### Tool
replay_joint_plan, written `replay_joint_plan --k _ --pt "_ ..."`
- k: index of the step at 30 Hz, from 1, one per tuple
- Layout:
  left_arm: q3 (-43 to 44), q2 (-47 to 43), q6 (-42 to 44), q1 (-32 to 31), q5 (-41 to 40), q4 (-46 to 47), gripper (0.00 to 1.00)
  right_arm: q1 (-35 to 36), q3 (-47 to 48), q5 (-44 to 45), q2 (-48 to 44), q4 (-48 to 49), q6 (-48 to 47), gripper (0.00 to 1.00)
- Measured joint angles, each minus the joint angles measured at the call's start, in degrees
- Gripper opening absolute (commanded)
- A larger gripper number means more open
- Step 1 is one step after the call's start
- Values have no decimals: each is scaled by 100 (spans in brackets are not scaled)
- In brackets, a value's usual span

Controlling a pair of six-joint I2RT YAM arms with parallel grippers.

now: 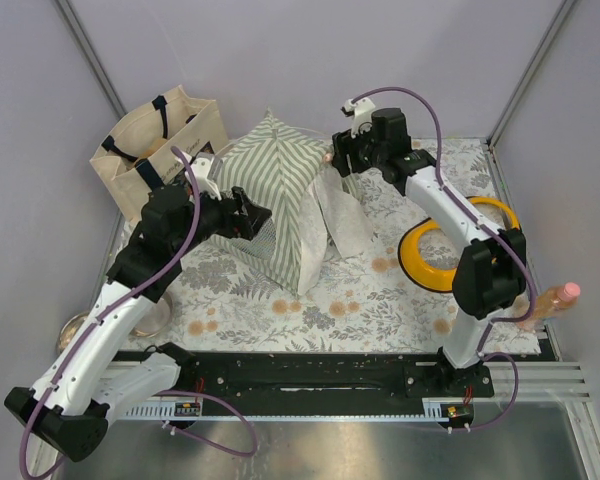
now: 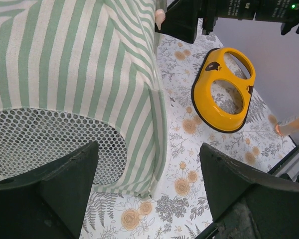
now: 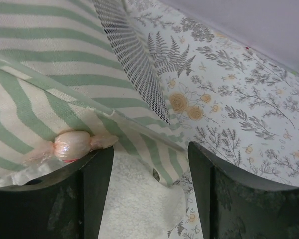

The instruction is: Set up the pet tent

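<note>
Pet tent (image 1: 280, 205) shown standing, peaked, at centre of floral mat (image 1: 380, 300), between arms. Left gripper (image 2: 149, 199) jaws apart beside mesh panel (image 2: 50, 139). Right gripper (image 3: 149, 199) jaws apart over door flap (image 1: 348, 225). Nothing clamped. Setup judged still under way; flap tidying possibly outstanding.

No text, brand or number can be read anywhere.

The right arm's black housing (image 2: 237, 7), at the far edge of the left wrist view, carries a short line of small white print. It is partly cut off by the frame and too blurred to make out.

In the top view, a small label (image 1: 187, 407) sits on the near rail by the left arm's base, and a second small label (image 1: 458, 409) sits by the right arm's base. The markings on both are too small to read.
</note>
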Motion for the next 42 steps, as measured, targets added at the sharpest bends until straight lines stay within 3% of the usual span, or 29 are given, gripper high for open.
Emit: replay_joint_plan --k 3,6,10,12,20,26,32,33,35,37,42 --pt "-4 -11 7 0 -46 -101 86 0 225 -269 328 -111 -326 61" --pt "-26 -9 26 0 -111 -181 86 0 575 -352 560 -168 -514 46" --pt "-26 -9 94 0 -210 -267 86 0 828 -321 645 -168 -715 8" --pt "-26 -9 129 0 -247 -267 86 -2 782 -251 610 -125 -892 0" --pt "-26 26 199 0 -282 -262 86 17 -645 612 -505 343 -1222 0" --pt "-26 136 212 0 -278 -258 86 28 -1687 1912 -1635 455 -1241 0" --pt "-59 146 192 0 -284 -260 86 57 -1825 3010 -1985 459 -1202 0" --pt "-61 153 168 0 -299 -262 86 76 -1825 3145 -1963 452 -1163 2" --pt "-61 164 136 0 -350 -269 86 153 -1825 3298 -1891 459 -1064 17" --pt "-61 166 101 0 -472 -315 86 297 -1818 3390 -1757 450 -946 40" --pt "-109 146 -39 7 -890 -638 87 754 -1513 3412 -1318 153 -675 79"
